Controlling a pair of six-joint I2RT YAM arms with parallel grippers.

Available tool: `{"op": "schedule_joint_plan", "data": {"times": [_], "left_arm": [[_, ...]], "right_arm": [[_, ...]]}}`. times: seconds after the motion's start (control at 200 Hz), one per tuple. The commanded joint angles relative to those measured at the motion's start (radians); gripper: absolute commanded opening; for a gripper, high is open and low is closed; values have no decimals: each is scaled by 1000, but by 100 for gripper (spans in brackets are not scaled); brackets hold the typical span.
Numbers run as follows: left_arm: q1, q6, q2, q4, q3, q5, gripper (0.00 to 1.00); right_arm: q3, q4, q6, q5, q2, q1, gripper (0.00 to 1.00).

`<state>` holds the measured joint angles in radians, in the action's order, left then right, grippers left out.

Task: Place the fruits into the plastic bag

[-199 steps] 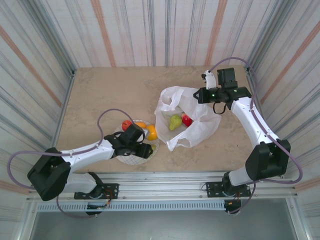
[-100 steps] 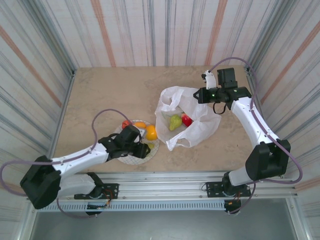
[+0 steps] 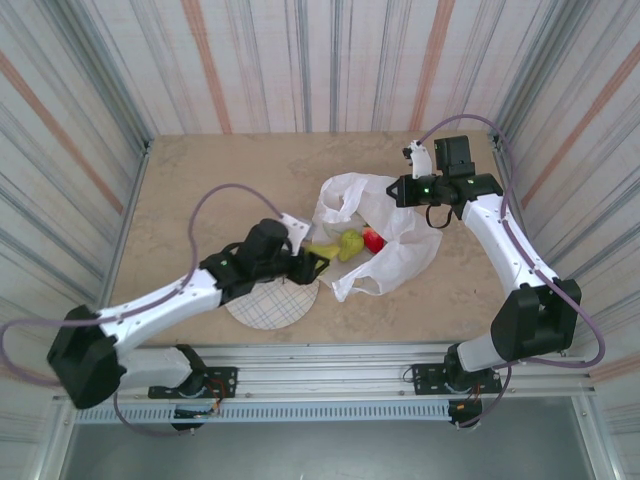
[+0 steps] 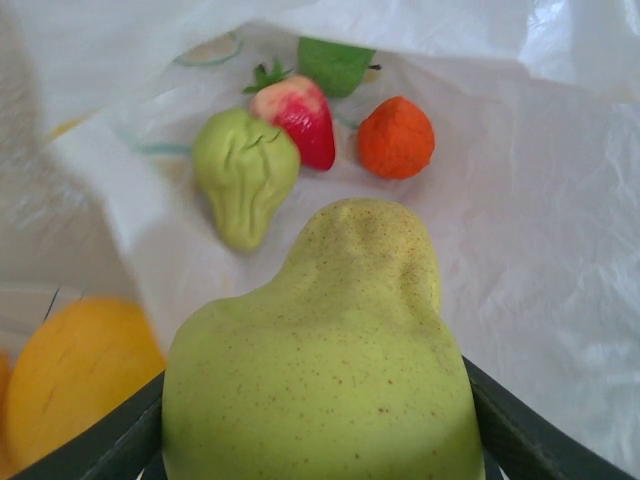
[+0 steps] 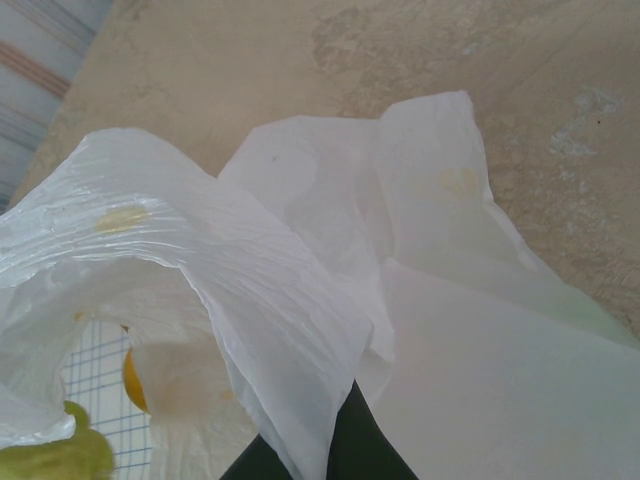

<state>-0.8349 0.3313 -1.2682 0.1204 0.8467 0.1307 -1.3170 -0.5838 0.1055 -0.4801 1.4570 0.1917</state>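
Left gripper (image 3: 318, 258) is clenched on a yellow-green pear (image 4: 330, 360), with its dark fingers (image 4: 520, 440) pressed to either flank of the fruit. I see the pear held at the open mouth of the plastic bag (image 3: 400, 255), above the bag's white floor rather than resting on it.

Deeper inside the bag lie a wrinkled green pear (image 4: 245, 185), a red fruit with a green leafy top (image 4: 298, 118) touching it, and a small orange-red fruit (image 4: 396, 138) just beside those two. A darker green piece (image 4: 335, 62) sits past them (I cannot tell what it is).

An orange fruit (image 4: 70, 380) shows blurred at the bag's outer edge; from the right wrist it appears through the film, over plaid squares.

Right gripper (image 3: 402, 190) is pinched shut on the bag's far right rim, lifting the film so the mouth gapes toward the left arm.

The bag lies a little right of the table's (image 3: 200, 180) middle. The plaid plate (image 3: 265, 308) sits at the near edge, just left of the bag and partly under the left arm.
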Motion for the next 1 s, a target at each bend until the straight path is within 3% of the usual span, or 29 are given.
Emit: {"op": "schedule_joint_plan", "data": {"times": [0.0,0.261,0.601,0.997], "left_arm": [[-24,-77,-110,-64,82,9,56],[-32,-76,-375,-184,236,-80,56],[-40,-12,-555,-247,375,-447,56],[-44,62,-798,-248,602,-553,62]], "right_arm": [[19,-25,22,-29,-20,8,0],[21,-10,43,-52,-16,13,0],[13,-22,34,-50,-16,18,0],[-4,-31,19,-71,12,17,0]]}}
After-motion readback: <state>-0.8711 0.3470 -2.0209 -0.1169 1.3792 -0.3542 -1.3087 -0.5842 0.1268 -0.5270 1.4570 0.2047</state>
